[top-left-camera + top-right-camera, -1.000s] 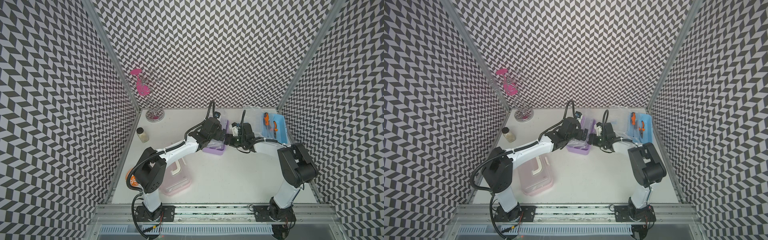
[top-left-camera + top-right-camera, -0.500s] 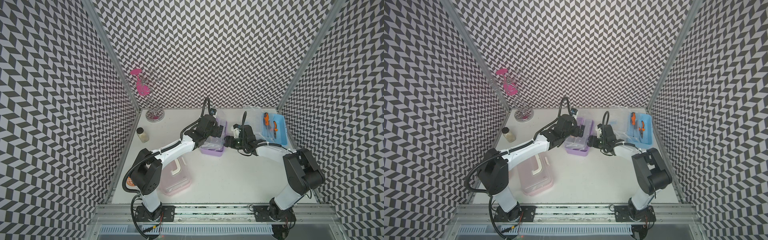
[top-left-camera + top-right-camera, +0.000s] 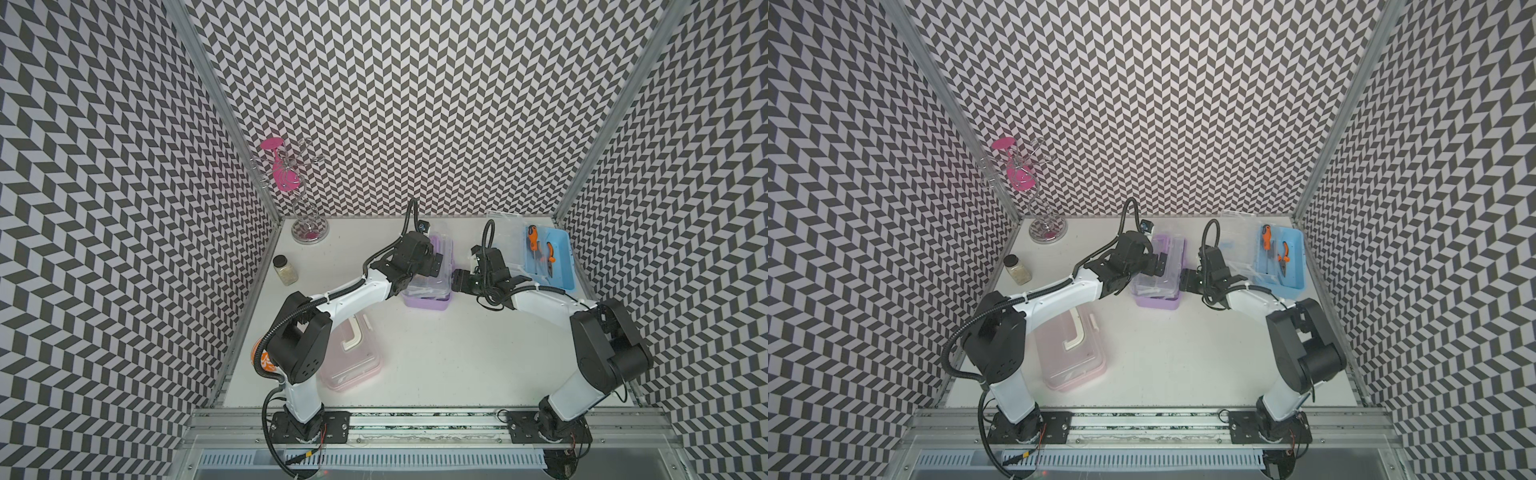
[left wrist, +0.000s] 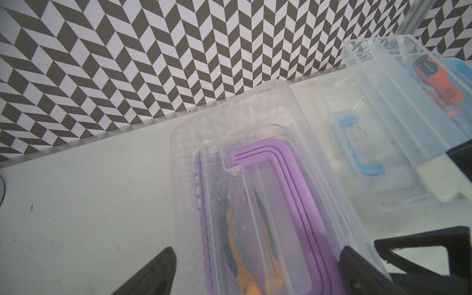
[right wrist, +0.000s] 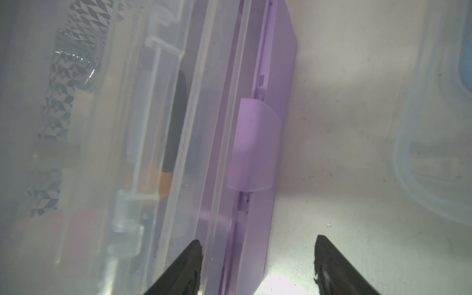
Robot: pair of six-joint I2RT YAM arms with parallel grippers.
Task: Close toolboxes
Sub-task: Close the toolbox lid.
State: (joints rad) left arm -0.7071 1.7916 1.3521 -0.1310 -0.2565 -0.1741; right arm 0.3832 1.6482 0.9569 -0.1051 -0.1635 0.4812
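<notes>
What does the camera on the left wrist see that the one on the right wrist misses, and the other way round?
Only the left wrist view shows the purple handle on top of the box and an orange tool lying beyond the neighbouring lid. Only the right wrist view shows the purple latch on the box's side. Both show the purple toolbox under its clear lid, and the white table.

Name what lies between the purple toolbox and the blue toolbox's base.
The blue toolbox's clear lid, lying open, and the right gripper; both top views show them.
</notes>
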